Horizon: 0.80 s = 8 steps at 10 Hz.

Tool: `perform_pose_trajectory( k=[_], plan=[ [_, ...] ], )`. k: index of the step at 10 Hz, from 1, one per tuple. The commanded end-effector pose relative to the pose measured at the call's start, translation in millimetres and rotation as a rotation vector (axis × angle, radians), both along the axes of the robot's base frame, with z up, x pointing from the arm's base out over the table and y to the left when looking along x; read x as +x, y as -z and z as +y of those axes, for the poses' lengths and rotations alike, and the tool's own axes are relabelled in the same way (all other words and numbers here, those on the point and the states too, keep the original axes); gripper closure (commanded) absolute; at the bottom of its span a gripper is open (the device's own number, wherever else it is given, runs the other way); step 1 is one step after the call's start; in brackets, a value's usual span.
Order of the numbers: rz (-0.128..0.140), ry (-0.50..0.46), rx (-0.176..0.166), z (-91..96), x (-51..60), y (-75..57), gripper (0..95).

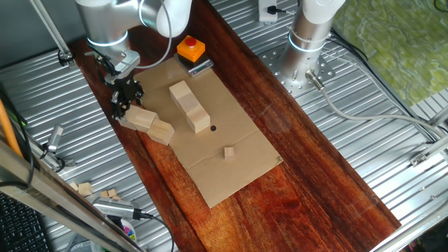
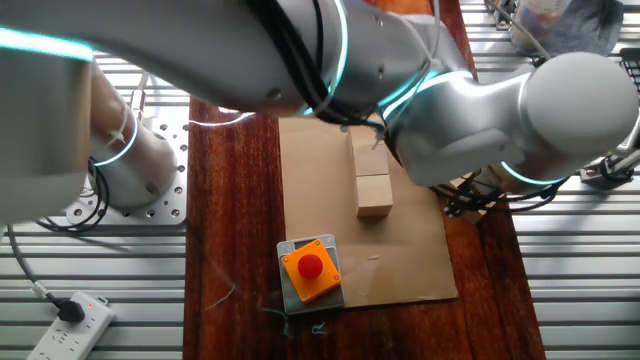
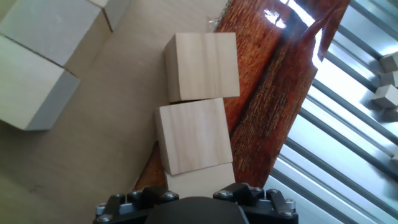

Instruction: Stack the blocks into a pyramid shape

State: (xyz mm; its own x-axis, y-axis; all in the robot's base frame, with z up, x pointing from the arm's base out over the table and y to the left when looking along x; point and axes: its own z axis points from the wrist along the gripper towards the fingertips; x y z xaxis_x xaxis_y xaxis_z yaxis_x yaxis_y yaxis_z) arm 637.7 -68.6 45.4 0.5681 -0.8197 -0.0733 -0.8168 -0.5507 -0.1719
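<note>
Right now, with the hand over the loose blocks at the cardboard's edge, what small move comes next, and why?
Probably lower straight onto the nearest block. It lies directly below the gripper, with two more loose blocks lined up beyond it, and the row of blocks on the cardboard has nothing stacked on it.

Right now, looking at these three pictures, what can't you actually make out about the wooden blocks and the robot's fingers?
- Fingers: in the hand view only the gripper base shows at the bottom edge, and the nearest block is cut off there, so whether it is gripped is unclear.
- In the other fixed view the arm covers the far end of the row of blocks and the loose blocks.
- Small wooden bits off the table edge: too small to identify.
</note>
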Motion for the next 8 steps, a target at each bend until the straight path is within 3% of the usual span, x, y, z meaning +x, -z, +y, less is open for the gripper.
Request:
perform_pose_trajectory(
  k=[1,6,7,8],
  plan=[
    [0.000,-0.003,0.004,0.6,-0.9,2.4,19.0],
    [0.004,0.002,0.023,1.1,-1.4,12.6,19.0],
    [0.012,0.013,0.027,1.1,-1.4,12.7,76.0],
    [0.058,0.057,0.023,1.1,-1.4,12.7,95.0]
  ],
)
